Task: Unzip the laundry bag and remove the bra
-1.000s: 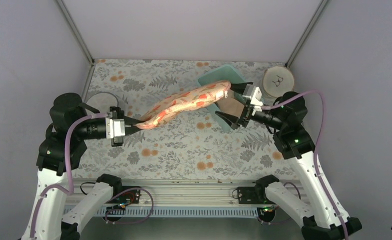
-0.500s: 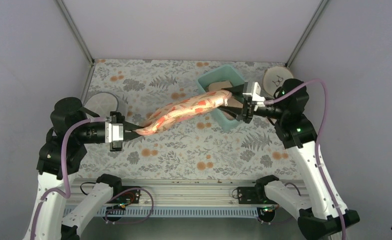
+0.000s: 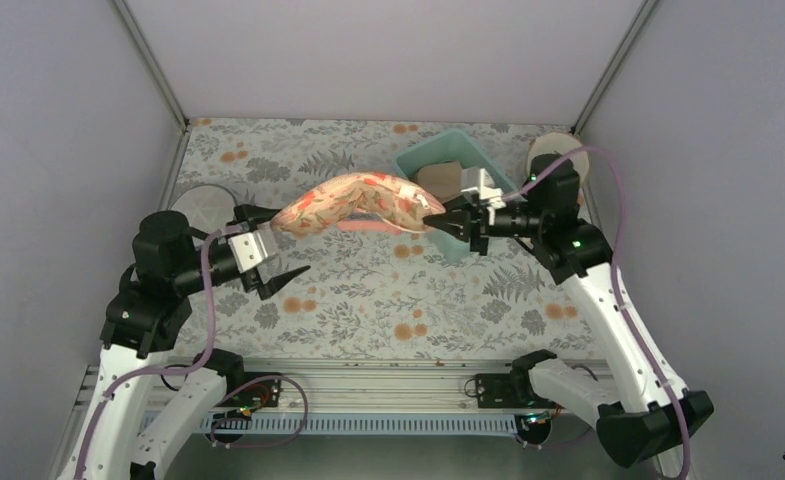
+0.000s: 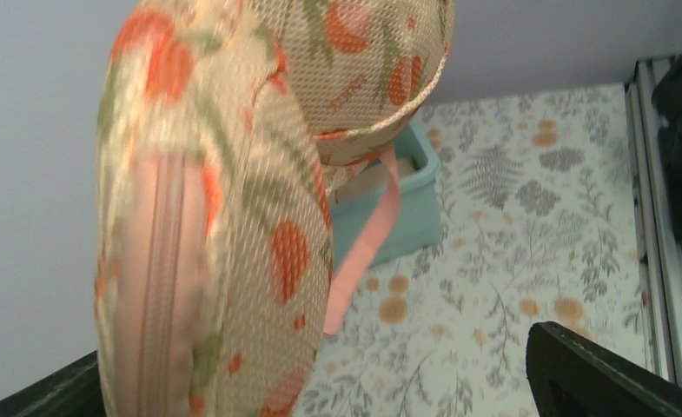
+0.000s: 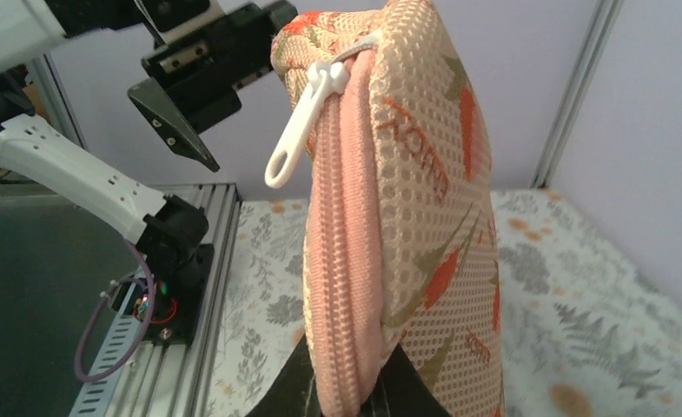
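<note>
The right gripper (image 3: 434, 222) is clenched on the right end of the laundry bag (image 3: 353, 200), over the left edge of the teal bin (image 3: 476, 148). In the right wrist view its two black fingers pinch the pink zipper seam from below. The white zipper pull (image 5: 306, 123) hangs at the top of that seam, and the teeth below it are shut. The left gripper (image 3: 284, 243), well to the left of the bin, is spread wide. The bag's left end lies against its upper finger and the lower finger stands apart. The bag hangs in an arch above the table, mostly to the left of the bin. A pink strap (image 3: 368, 225) dangles beneath it. The mesh hides its contents, so the bra cannot be made out.

The table wears a pale cloth (image 3: 368, 300) printed with grey ferns and orange flowers. A brownish thing (image 3: 444, 178) lies inside the bin. A round wooden disc (image 3: 546, 150) sits just right of the bin, and a grey round disc (image 3: 198, 205) lies far left of it. Plain lilac-grey walls with metal corner posts close in the space. An aluminium rail (image 3: 368, 375) runs along the near edge.

Half a second ago the left gripper was clamped on the bag's left end. It has since released and swung, and that end now sits lower. The right gripper has drawn its end leftward.
</note>
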`<state>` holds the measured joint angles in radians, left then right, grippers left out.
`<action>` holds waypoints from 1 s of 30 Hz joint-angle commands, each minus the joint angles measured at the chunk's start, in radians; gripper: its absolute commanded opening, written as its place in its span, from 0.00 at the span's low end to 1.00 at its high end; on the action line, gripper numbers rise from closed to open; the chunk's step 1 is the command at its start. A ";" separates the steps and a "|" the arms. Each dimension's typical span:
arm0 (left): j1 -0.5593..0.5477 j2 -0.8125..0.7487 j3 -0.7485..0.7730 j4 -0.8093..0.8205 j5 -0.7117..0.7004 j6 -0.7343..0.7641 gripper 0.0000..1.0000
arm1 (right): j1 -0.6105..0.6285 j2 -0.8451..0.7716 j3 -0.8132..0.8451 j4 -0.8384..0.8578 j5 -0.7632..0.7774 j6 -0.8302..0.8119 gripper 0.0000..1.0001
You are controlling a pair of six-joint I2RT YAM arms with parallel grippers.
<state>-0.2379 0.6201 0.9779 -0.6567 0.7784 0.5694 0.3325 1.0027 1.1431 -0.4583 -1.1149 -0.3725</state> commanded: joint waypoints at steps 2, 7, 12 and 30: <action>0.000 -0.003 0.064 -0.180 -0.057 0.181 1.00 | 0.139 0.070 -0.041 -0.064 0.233 -0.016 0.06; 0.001 0.032 0.213 -0.261 0.003 0.200 1.00 | 0.269 0.186 -0.008 -0.134 0.320 -0.054 0.03; 0.001 0.039 0.234 -0.257 -0.051 0.191 1.00 | 0.318 0.219 -0.026 -0.119 0.362 -0.086 0.03; -0.137 0.263 0.090 -0.500 0.160 0.542 0.89 | 0.564 0.306 0.025 -0.064 0.373 -0.173 0.03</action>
<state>-0.3519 0.9035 1.1023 -1.0729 0.8581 1.0115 0.8841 1.2873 1.1122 -0.5911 -0.7616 -0.5079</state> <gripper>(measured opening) 0.887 0.055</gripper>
